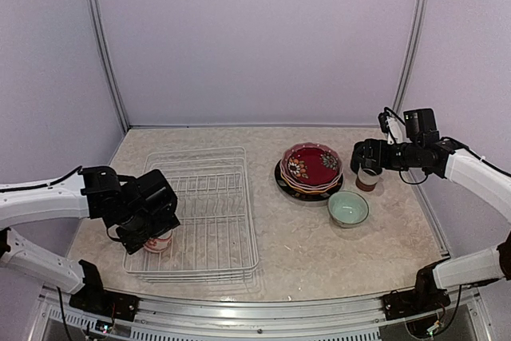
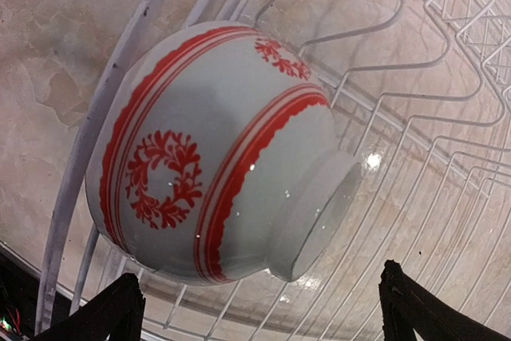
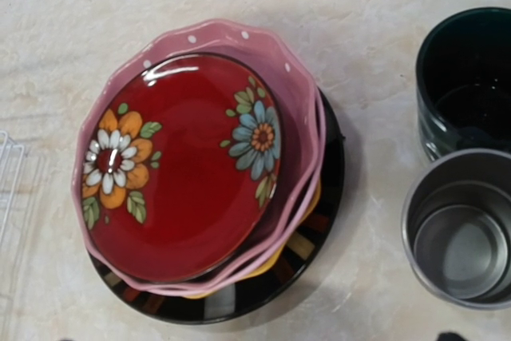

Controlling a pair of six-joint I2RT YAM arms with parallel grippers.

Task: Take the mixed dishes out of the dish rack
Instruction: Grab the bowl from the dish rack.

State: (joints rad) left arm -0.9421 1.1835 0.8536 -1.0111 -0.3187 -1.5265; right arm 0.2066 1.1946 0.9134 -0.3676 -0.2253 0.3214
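The rack [image 1: 239, 197] lies on the left half of the table [image 1: 287, 245]. The only dish seen in it is the white bowl [image 2: 215, 149], in its near-left corner against the side wires. The bowl lies tipped on its side. In the left wrist view its rim-to-foot axis runs from upper left to lower right, with the foot ring towards the rack's middle. The left gripper [image 2: 259, 293] hangs right over the bowl with its fingers spread wide and one tip to either side, apart from it and holding nothing. This arm is clearly the nearer one, and the grasp will likely turn on closing across the bowl's round belly rather than along its axis. Right of the rack stands the stack of plates [image 3: 239, 293], black at the bottom and pink on top, with the red bowl [image 3: 184, 165] nested in it. The pale green bowl sits near it. The teal cup [image 3: 467, 77] and brown cup [image 1: 367, 181] stand upright and empty, just beside each other. The right gripper [image 1: 363, 157] hovers over them, well apart from the rack, its fingers spread and empty.
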